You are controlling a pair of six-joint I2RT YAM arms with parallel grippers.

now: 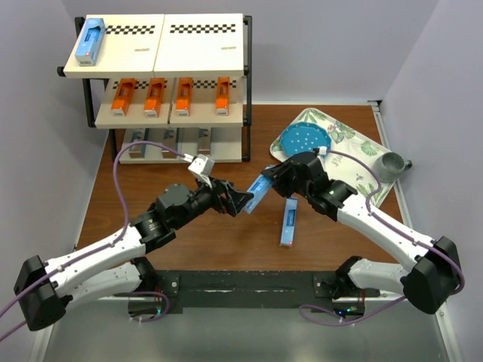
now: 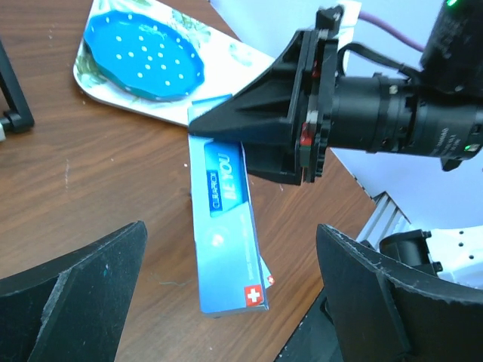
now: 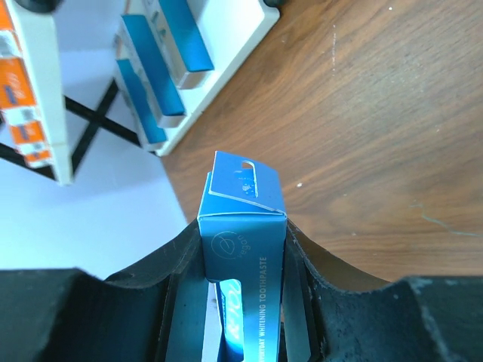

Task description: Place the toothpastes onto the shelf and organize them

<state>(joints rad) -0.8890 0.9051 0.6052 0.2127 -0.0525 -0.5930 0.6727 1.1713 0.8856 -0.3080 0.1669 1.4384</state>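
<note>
The left arm (image 1: 98,260) is extended from the near left toward the middle, and the left gripper (image 1: 241,201) is held with its fingers (image 2: 83,294) spread wide, nothing gripped between them. The right arm (image 1: 377,226) is reached in from the near right and bent leftward. The right gripper (image 1: 269,185) is clamped on a light blue toothpaste carton (image 3: 241,234), closely facing the left gripper.

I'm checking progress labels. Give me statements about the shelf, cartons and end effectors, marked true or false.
1. The right end effector grips a light blue carton. True.
2. The middle tier holds four orange cartons. True.
3. The top tier holds three cartons. False: a single carton sits there.
4. The left end effector is shut on a carton. False: it is open, holding nothing.
5. A loose carton lies on the table. True.
</note>
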